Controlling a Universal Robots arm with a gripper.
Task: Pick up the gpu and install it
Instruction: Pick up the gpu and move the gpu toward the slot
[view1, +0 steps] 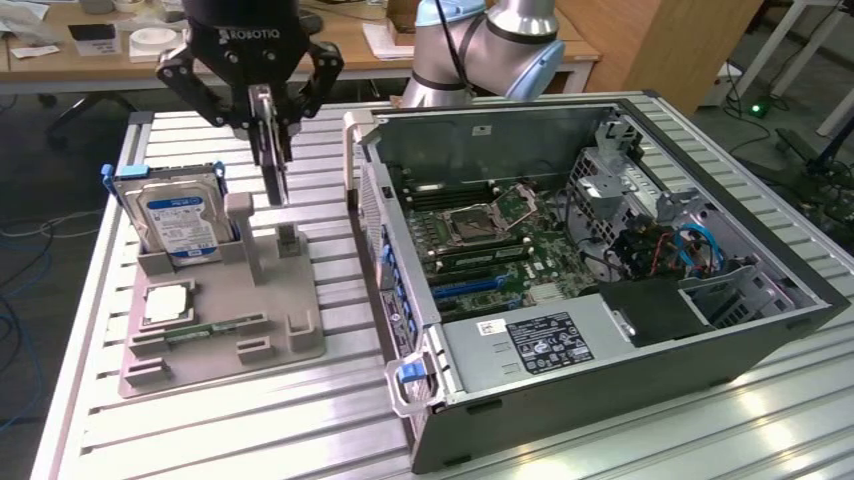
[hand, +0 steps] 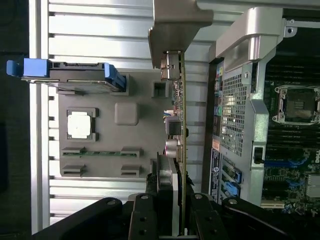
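My gripper (view1: 271, 118) is shut on the gpu (view1: 275, 165), a thin dark card that hangs edge-on and upright from the fingers. The card's lower end is well above the grey holder (view1: 274, 300) beside the open computer case (view1: 747, 300). In the wrist view the gpu (hand: 179, 120) runs as a narrow strip away from my gripper (hand: 175, 202), with its silvery metal bracket (hand: 180, 20) at the far end. The motherboard (view1: 514, 240) lies inside the case, with blue slots (view1: 467, 285) near its front.
A hard drive (view1: 180, 215) in a blue caddy stands upright in the holder's far corner. A square processor chip (view1: 167, 303) and a green memory stick (view1: 214, 328) lie in the holder. The case wall (view1: 374, 200) rises right beside the card. A power supply (view1: 534, 345) fills the case's near end.
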